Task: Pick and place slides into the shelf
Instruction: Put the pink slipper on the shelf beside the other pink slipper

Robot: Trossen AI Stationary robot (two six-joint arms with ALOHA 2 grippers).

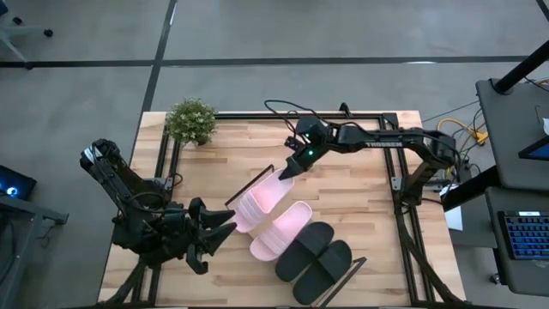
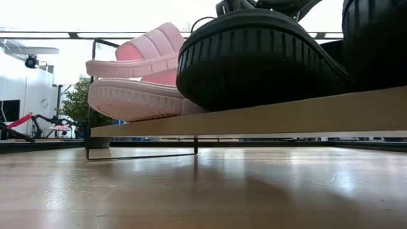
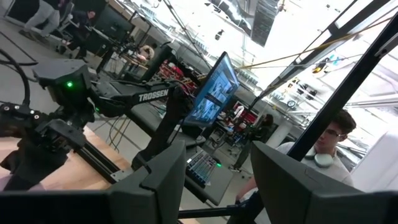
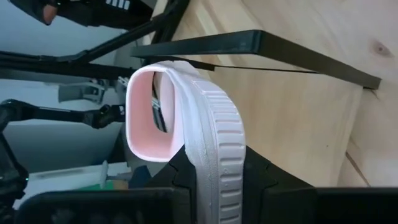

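The shelf (image 1: 243,194) lies slantwise mid-table, and its light board (image 2: 286,116) stands on thin black wire ends. Two black slides (image 1: 316,257) and a pink slide (image 1: 281,230) rest sole-down on it. My right gripper (image 1: 288,169) reaches from the table's far right and is shut on the second pink slide (image 1: 261,201), at the shelf's far-left end. In the low view this slide (image 2: 137,56) sits higher than its pair (image 2: 140,98). My left gripper (image 1: 220,232) is open, left of the shelf and touching nothing; its fingers (image 3: 165,180) point at the right arm. My right gripper pinches the pink slide between its two fingers (image 4: 264,183), one on each face of the sole, at the end facing the table's far edge, by the ribbed sole edge (image 4: 219,158). The fingers slant down along the slide from the far right. The strap (image 4: 140,118) lies beyond them, over the shelf.
A small potted plant (image 1: 190,120) stands at the table's far-left corner. Black frame rails (image 1: 403,197) run along the table's left, right and far sides. A person (image 3: 329,140) sits beyond the table. Bare wood lies between the shelf and the far rail.
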